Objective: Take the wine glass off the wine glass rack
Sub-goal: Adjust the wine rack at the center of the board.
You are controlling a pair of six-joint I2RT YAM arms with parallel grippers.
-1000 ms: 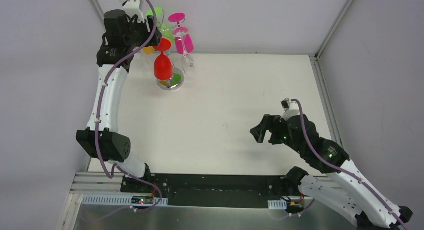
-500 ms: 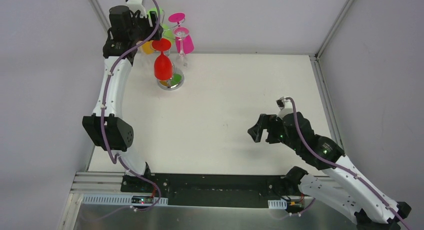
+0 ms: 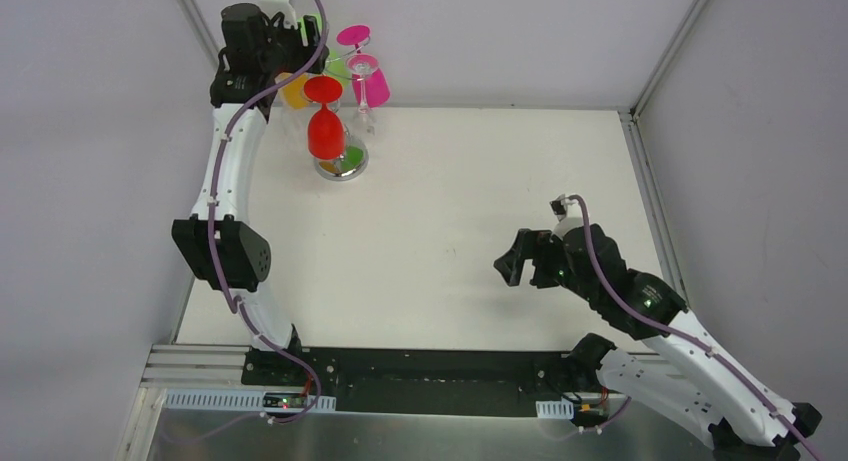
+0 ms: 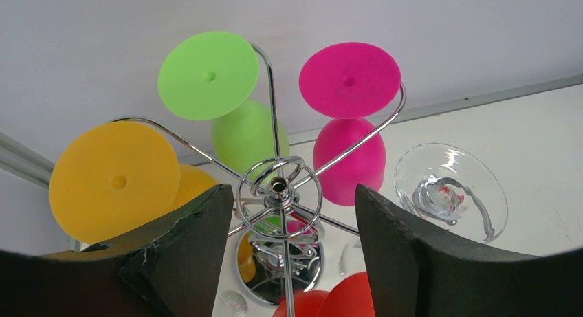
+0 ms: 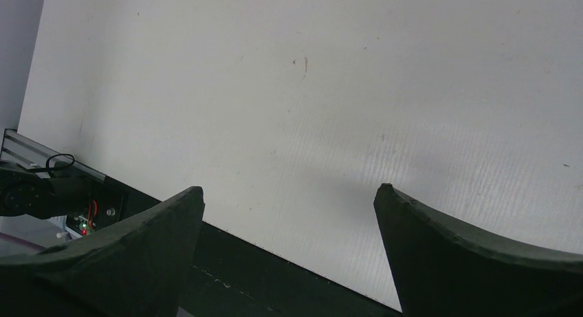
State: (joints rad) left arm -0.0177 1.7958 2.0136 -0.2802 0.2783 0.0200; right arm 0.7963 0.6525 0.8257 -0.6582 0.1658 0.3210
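The chrome wine glass rack [image 4: 278,187] stands at the table's far left, its round mirrored base [image 3: 341,165] on the white top. Wine glasses hang upside down from its arms: green [image 4: 208,75], pink [image 4: 349,80], yellow [image 4: 113,181], red [image 3: 326,131] and a clear one [image 4: 450,193]. My left gripper [image 4: 294,193] hovers above the rack, open, with the rack's top ring showing between its fingers and nothing held. In the top view it [image 3: 305,43] is over the yellow and green glasses. My right gripper [image 3: 518,265] stands open and empty, low over the table at the right.
Grey walls close in the back and the sides, and the rack stands near the back-left corner. A black rail [image 5: 227,276] runs along the table's near edge, below my right gripper [image 5: 289,193].
My left arm has stretched farther back and its gripper has moved over the top of the rack. The right arm has shifted only slightly.
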